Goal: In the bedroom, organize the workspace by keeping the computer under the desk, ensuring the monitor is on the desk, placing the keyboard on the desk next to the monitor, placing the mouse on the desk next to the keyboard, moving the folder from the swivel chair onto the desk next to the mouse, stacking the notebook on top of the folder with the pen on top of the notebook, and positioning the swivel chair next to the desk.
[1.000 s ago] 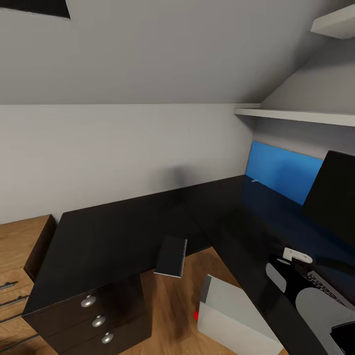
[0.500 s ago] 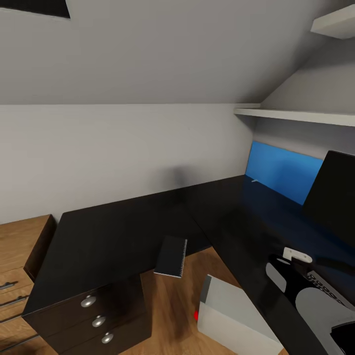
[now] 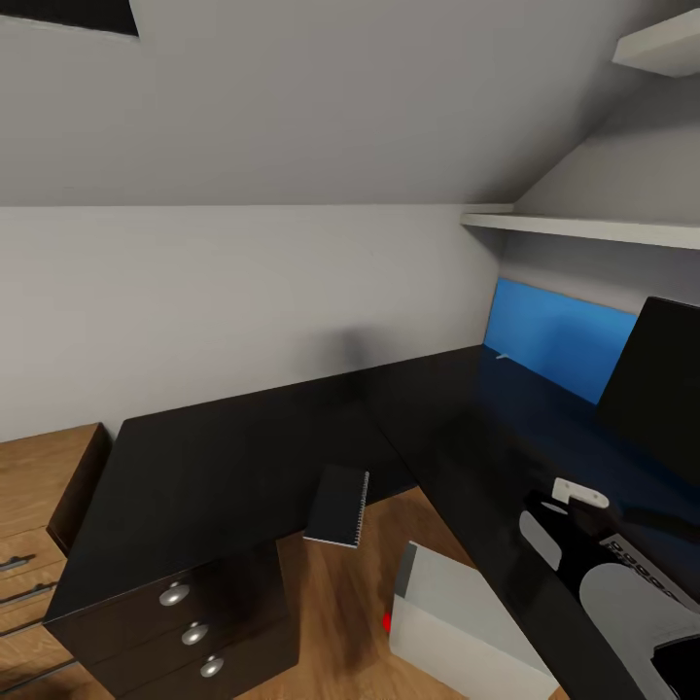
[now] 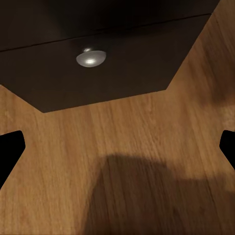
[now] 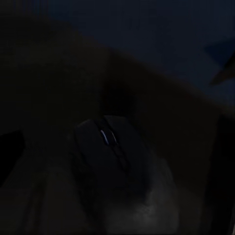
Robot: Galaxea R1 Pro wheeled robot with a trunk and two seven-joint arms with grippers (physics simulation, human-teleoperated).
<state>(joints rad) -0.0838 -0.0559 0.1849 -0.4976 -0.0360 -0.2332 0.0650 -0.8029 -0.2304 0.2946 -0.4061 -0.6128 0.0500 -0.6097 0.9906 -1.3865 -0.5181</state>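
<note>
The mouse [image 5: 115,166] lies on the glossy black desk [image 3: 224,457] under the right gripper [image 5: 117,147], whose jaws stand wide. It looks light, rigid and smooth-domed, so a grip across its flanks seems safest.

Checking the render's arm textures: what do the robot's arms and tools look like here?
In the head view, the right arm is glossy black with rounded pale grey panels and a small white block near its far end. In the left wrist view, the left tool shows as two flat black fingertips at the picture's edges. No cables are visible.
</note>
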